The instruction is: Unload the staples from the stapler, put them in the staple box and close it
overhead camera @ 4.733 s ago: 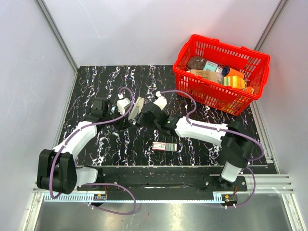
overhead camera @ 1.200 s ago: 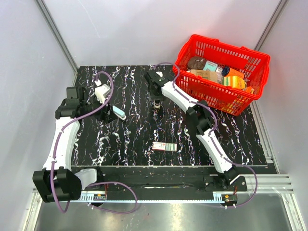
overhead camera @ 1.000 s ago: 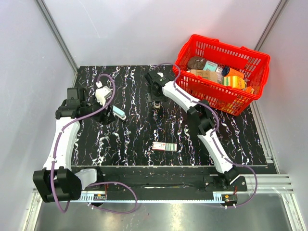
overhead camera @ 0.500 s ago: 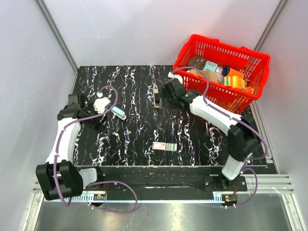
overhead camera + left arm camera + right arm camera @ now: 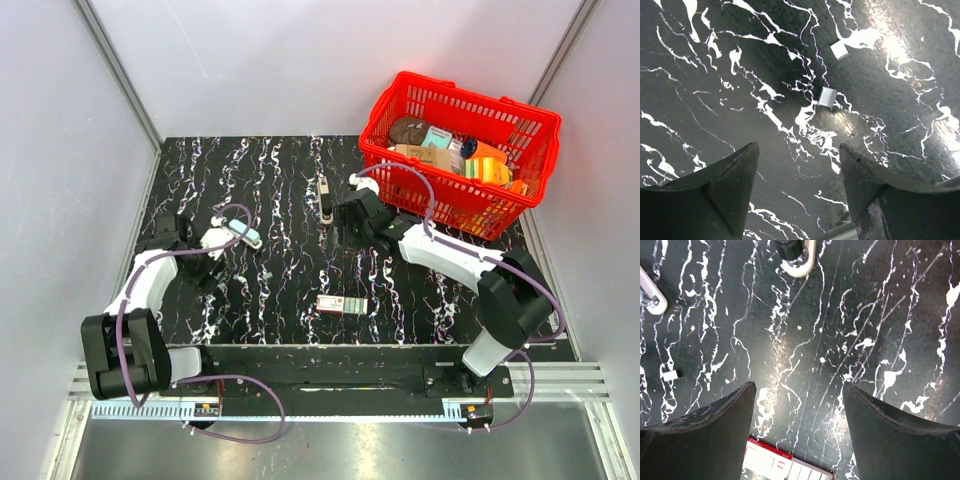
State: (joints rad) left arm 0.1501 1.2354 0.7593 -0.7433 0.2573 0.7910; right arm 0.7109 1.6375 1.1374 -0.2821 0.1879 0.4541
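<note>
Stapler [image 5: 244, 234] lying on desk [image 5: 290, 270], centre-left of overhead frame, near left arm's end. Only wrist views showing fingers: left tool [image 5: 797, 150] gaping wide, empty, over staple bits [image 5: 827, 97]; right tool [image 5: 799, 390] spreading wide, empty, above red-and-white box [image 5: 785, 466].

the tabletop [image 5: 290, 190] looks like glossy black marble, white veins, pretty reflective. the stapler [image 5: 245, 234] is smooth light-blue plastic, the basket [image 5: 440, 195] red plastic mesh, the staple piece [image 5: 827, 97] shiny metal.

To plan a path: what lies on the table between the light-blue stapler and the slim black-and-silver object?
Nothing. In the top view, the stretch of table between the stapler and the slim object is bare.
</note>
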